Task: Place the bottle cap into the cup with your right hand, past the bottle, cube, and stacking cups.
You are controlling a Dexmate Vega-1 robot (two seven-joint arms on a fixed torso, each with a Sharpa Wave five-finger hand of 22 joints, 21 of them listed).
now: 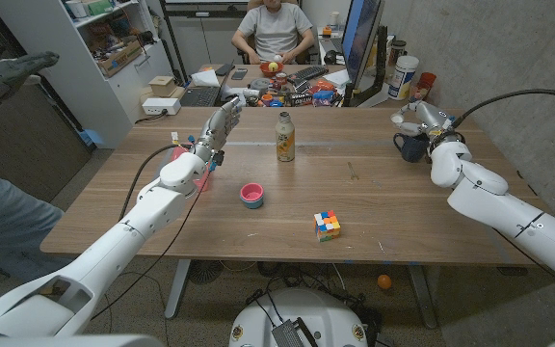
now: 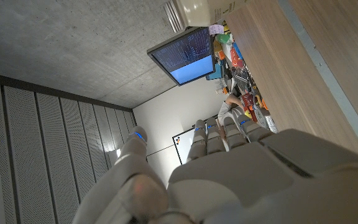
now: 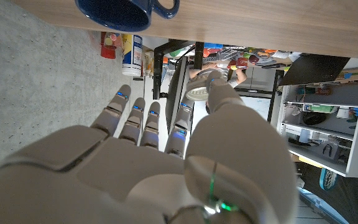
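A colour-tiled puzzle cube (image 1: 327, 226) sits near the counter's (image 1: 432, 222) front edge. Farther back are pink stacking cups (image 1: 251, 195) and an unreadably labelled bottle (image 1: 284, 137). The right hand (image 1: 420, 120) pinches a pale round bottle cap (image 3: 199, 93) above the dark blue cup (image 1: 411, 146) near the right edge. The left hand (image 1: 217, 128) is raised, fingers apart.

The left hand (image 2: 229, 174) reaches out with straight fingers (image 2: 201, 140), the wooden table (image 2: 316, 56) beside it and a lit monitor (image 2: 182, 53) beyond its fingertips.
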